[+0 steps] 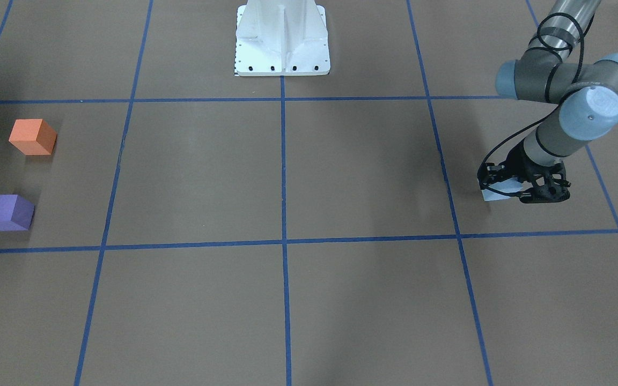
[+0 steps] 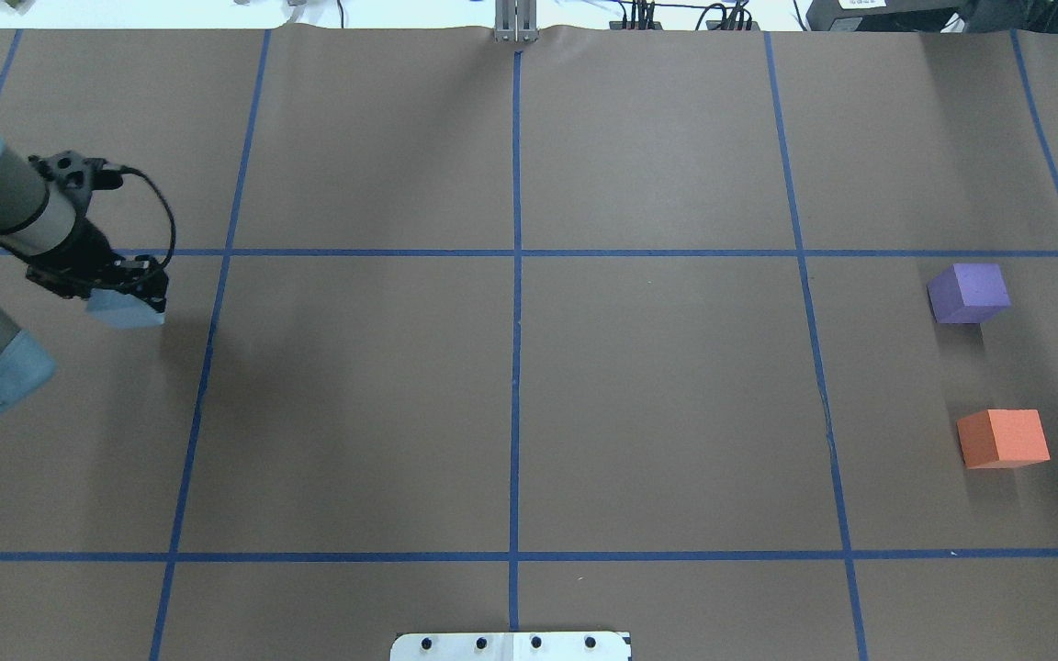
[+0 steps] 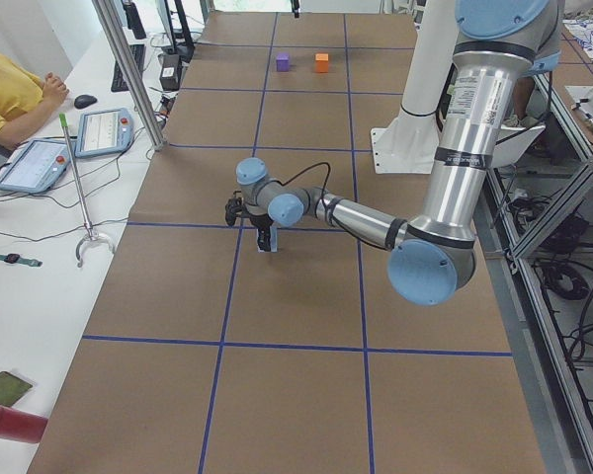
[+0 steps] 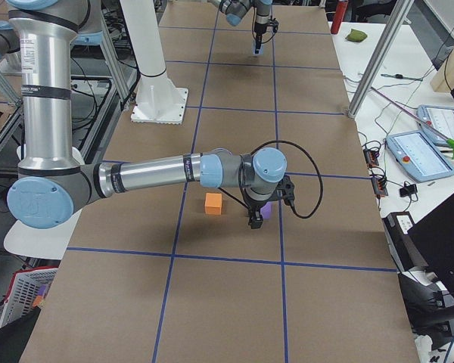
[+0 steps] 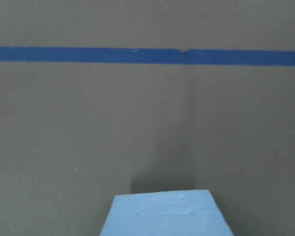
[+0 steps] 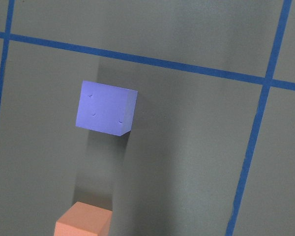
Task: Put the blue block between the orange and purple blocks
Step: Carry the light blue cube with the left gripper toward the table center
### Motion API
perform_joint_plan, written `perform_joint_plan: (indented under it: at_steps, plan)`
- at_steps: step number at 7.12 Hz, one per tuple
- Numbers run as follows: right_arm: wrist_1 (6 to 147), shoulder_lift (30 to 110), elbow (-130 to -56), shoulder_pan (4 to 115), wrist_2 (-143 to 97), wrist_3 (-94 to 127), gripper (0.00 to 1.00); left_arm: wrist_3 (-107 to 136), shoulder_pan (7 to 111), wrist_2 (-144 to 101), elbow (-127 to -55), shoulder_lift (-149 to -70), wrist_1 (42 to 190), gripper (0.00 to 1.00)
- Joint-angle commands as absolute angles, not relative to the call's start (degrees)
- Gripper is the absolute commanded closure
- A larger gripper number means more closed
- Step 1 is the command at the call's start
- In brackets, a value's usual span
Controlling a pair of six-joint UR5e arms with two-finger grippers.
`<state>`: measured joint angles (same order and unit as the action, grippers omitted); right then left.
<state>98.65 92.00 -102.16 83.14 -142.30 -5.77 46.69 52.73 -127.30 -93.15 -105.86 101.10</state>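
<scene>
The light blue block [image 2: 128,310] sits at the table's far left, between the fingers of my left gripper [image 2: 120,296], which looks shut on it at or just above the surface. The gripper [image 1: 518,185] and the block [image 1: 495,194] also show in the front view. The left wrist view shows the block's top [image 5: 164,216] at the bottom edge. The purple block [image 2: 968,292] and the orange block [image 2: 1002,438] stand apart at the far right. In the exterior right view my right gripper [image 4: 253,221] hangs beside the purple block [image 4: 266,212]. It is open.
The white robot base [image 1: 282,37] stands at the table's middle edge. Blue tape lines [image 2: 516,275] divide the brown table into squares. The right wrist view shows the purple block [image 6: 105,108] and the orange block [image 6: 83,221] with a gap between them.
</scene>
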Motion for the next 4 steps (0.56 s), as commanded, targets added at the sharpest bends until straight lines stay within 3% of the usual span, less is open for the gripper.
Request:
perform_joint_plan:
  at_steps: [1, 2, 4]
  plan:
    - [94.95, 92.28, -101.78, 83.14, -142.56, -5.71, 0.0, 53.74, 47.16, -127.53, -94.48, -122.02, 88.45, 1.0]
    - [94.49, 92.29, -101.69, 83.06, -142.56, -5.71, 0.0, 59.36, 39.37, -123.0, -93.96, -128.69, 87.9, 1.0]
    - [94.31, 92.11, -101.69, 82.62, -142.56, -5.71, 0.0, 65.8, 31.67, -115.41, -86.09, -141.79, 87.98, 1.0]
